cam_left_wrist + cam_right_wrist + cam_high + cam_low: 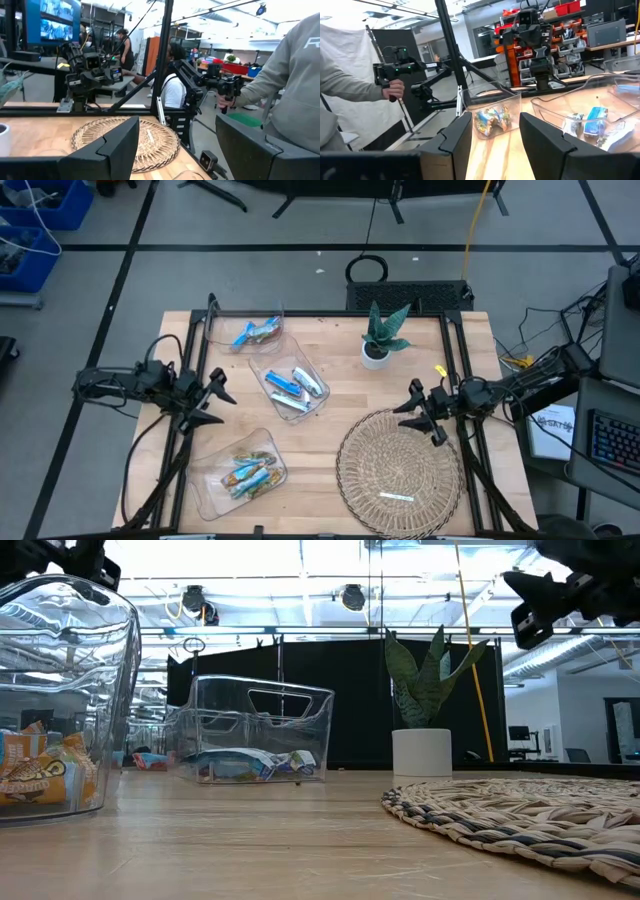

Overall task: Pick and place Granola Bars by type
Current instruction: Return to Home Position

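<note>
Arms idle at the frame's mid-left and mid-right.
Left gripper (pixel 214 402) and right gripper (pixel 421 415) are part open, empty; pale bar (pixel 395 497) on woven mat (pixel 370 450) unreadable; bare wood between.

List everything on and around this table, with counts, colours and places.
Transparent bins: three, clear, table's left half, top to bottom in the high view.
Granola Bars: several per bin; mostly blue in the top bin, blue and silver in the middle, orange-gold in the bottom; counts unclear.
Loose bar: one, pale silver, on the mat.
Woven mat: one, tan, lower right.
Potted plant: one, green, white pot, upper right.
People: at least three, one in grey sleeves, one in a white shirt, beyond the table.
Left end effector: open, left side.
Right end effector: open, right side.
</note>
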`<act>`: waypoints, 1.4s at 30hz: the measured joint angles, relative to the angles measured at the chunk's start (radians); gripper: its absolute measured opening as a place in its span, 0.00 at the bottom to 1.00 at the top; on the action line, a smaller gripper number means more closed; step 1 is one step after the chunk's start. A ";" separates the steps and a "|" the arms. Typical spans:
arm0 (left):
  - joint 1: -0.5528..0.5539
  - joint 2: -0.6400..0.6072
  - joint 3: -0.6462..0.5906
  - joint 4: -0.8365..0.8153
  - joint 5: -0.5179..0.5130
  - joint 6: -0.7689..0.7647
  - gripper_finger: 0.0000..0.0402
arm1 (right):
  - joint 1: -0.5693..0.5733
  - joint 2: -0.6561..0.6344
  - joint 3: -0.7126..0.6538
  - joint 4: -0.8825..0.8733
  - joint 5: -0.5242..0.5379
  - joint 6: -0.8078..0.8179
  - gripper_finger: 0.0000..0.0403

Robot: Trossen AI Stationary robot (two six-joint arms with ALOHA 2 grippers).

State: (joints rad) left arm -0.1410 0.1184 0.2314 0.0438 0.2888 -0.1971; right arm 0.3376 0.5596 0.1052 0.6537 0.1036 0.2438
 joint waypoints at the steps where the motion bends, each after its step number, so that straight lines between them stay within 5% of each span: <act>1: 0.000 -0.009 -0.012 0.012 0.004 0.001 0.66 | 0.002 -0.005 -0.005 -0.001 0.001 0.000 0.39; 16: 0.000 -0.114 -0.076 0.066 0.042 -0.019 0.64 | 0.062 -0.136 -0.041 -0.017 0.111 -0.102 0.39; 42: 0.030 -0.114 -0.074 0.201 0.106 -0.019 0.65 | 0.064 -0.558 -0.041 -0.386 0.163 -0.117 0.39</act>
State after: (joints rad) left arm -0.1109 0.0044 0.1570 0.2451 0.3945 -0.2160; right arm 0.4011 0.0017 0.0647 0.2681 0.2665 0.1263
